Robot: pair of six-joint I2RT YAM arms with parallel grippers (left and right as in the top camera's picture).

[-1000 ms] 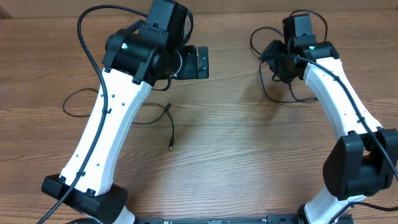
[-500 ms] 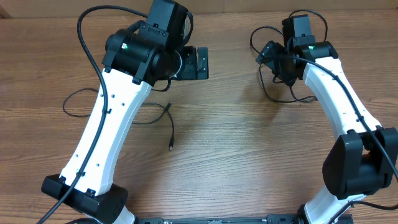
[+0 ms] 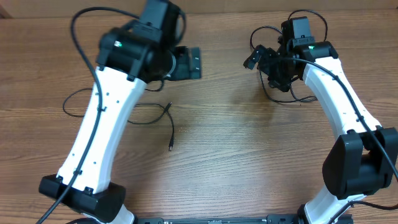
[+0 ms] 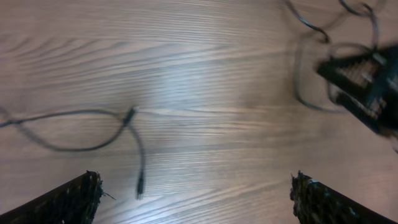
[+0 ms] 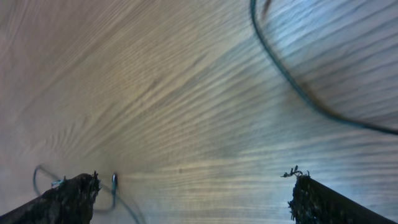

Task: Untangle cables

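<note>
So here's how it looks: both arms are up at the far end of the bench (image 3: 236, 155), one on each side.

The left claw (image 3: 194, 63) is wide open with nothing in it. From its wrist camera the two fingers (image 4: 68, 199) sit way out in the bottom corners with a cable's plug end on the wood between them.

The right claw (image 3: 262, 70) is spread open too. Its wrist view shows the same thing, with fingers (image 5: 329, 202) far apart and nothing held.

The cables aren't in one bundle. One loose cable (image 3: 171, 132) lies flat on the left half of the bench, looping out from under the left arm and then running toward the near edge, where it ends in a small plug (image 3: 171, 147). It's well apart from both claws.

The other cable (image 5: 291, 84) is over on the right, curling in loops on the wood around and under the right claw. I can't tell from overhead if it's actually touching the fingers. The left wrist shot is blurry on that side.
</note>
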